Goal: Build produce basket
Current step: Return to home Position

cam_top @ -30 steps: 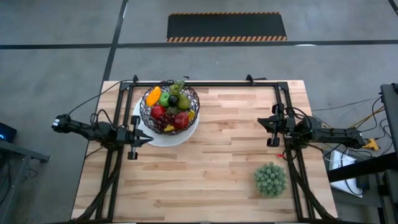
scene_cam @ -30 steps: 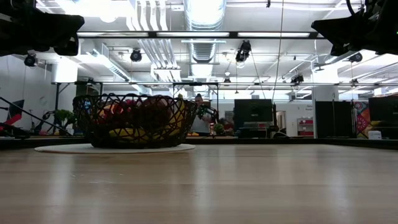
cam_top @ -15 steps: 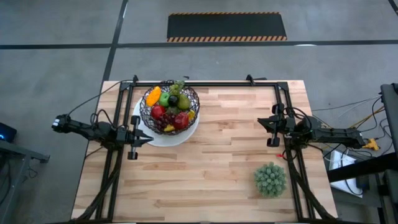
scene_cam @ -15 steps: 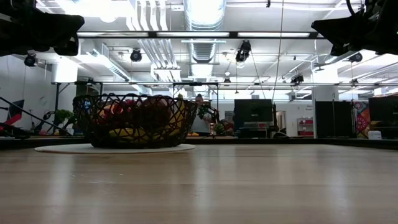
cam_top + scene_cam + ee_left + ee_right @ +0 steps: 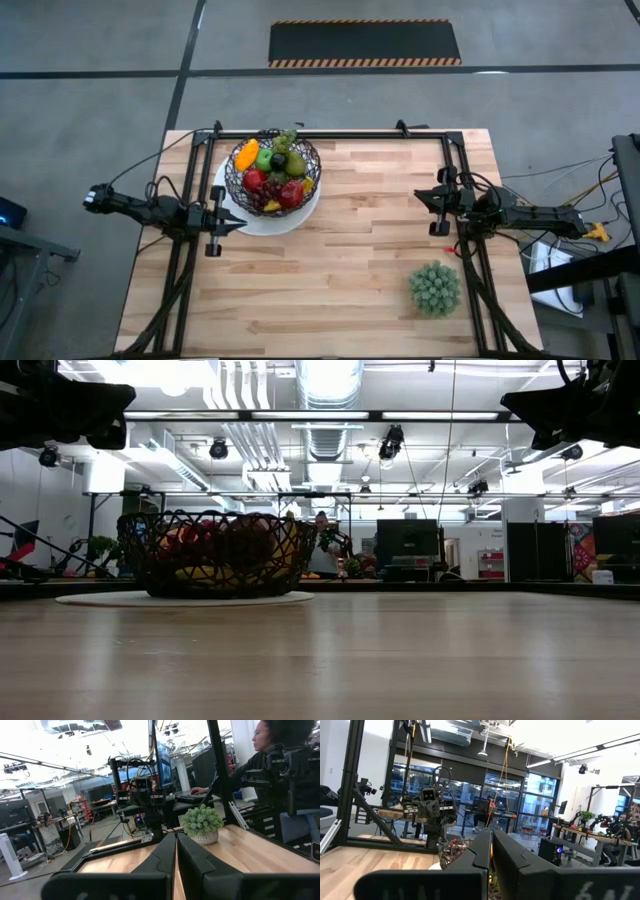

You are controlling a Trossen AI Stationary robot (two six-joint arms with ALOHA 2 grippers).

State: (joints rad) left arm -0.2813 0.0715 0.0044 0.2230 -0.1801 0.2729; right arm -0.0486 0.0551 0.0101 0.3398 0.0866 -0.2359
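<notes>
L arm: left end effector (image 5: 236,224) has its fingers pressed together with nothing between them. It is held above the desk (image 5: 340,280) at its left side, by the rim of the white plate (image 5: 300,216)

On that plate stands the basket (image 5: 230,172), toward the far edge and slightly inward from the left fingertips. The produce (image 5: 275,178) is heaped inside, none seen loose. The basket is round, so there is no long axis to line up

R arm: right end effector (image 5: 422,197) is likewise closed and empty, well apart across the desk. The left arm is clearly nearer

Judgement: filling looks complete; both arms are already still and clear of the basket rim
</notes>
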